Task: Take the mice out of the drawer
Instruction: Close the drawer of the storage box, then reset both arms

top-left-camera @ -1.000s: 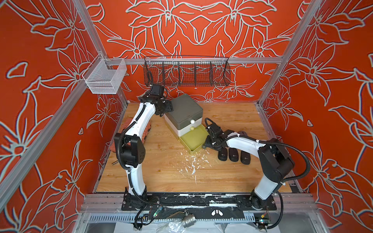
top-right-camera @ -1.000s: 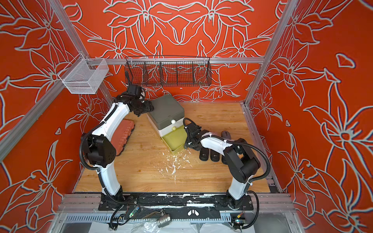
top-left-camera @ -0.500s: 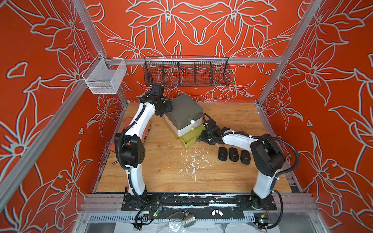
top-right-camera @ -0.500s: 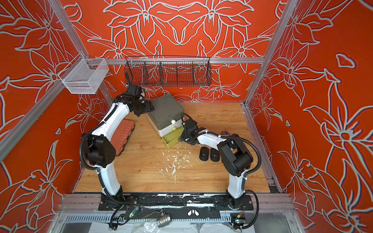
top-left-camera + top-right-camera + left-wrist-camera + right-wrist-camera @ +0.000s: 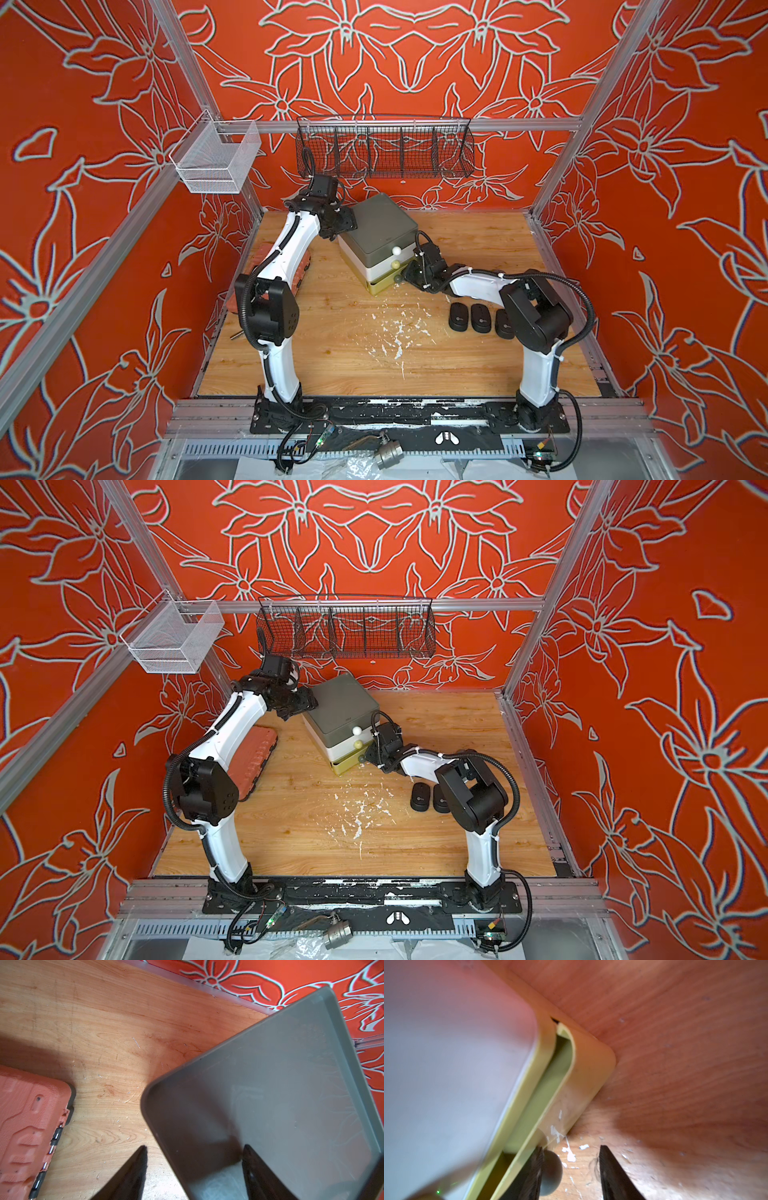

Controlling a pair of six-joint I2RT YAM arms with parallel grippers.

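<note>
Right wrist view: right pincer spread, grey knob between its fingers, touching one only; off-centre push could skew and jam the yellow-green drawer.

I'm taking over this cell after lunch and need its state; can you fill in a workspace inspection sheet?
Surface: wooden table, scratched.
Job's things: three black mice in a row on the table; bottom drawer of the cabinet ajar by a slit, contents hidden.
Clutter: white flecks mid-table; orange case at the left edge.
Grippers: left gripper open, straddling a cabinet top corner; right gripper open, drawer knob between the jaws.
Cables: black conduit in loops, none seen snagged; loose wires at the front edge.
Surroundings: black wire basket and white mesh basket hung above the table, both look empty.
</note>
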